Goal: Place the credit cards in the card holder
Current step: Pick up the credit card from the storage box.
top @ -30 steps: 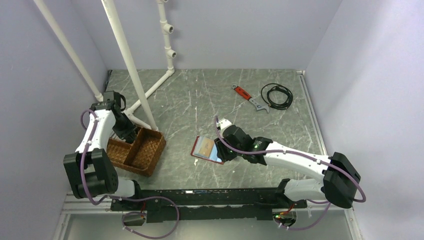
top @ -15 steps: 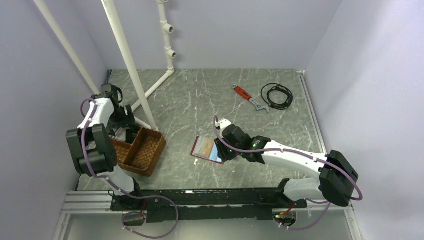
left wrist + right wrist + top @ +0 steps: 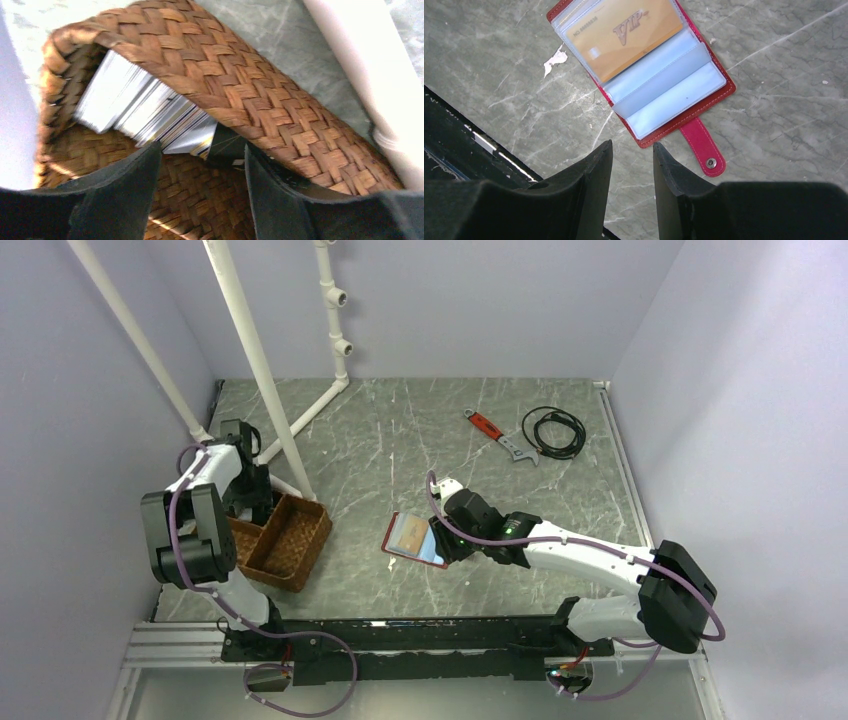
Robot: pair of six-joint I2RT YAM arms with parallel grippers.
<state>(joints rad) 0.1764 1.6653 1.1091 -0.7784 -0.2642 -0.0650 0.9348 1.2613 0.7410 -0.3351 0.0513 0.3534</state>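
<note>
Just ahead of the left gripper (image 3: 202, 150), whose jaws stand apart and empty, the credit cards (image 3: 140, 107) lean stacked inside the wicker tray (image 3: 280, 120). We judge it best to pinch one card only, by its exposed edge. Beyond the right gripper (image 3: 631, 150), parted and holding nothing, the card holder (image 3: 674, 95) lies open; its gold card (image 3: 624, 35) reads "VIP" and "NO" followed by digits too small to read.
</note>
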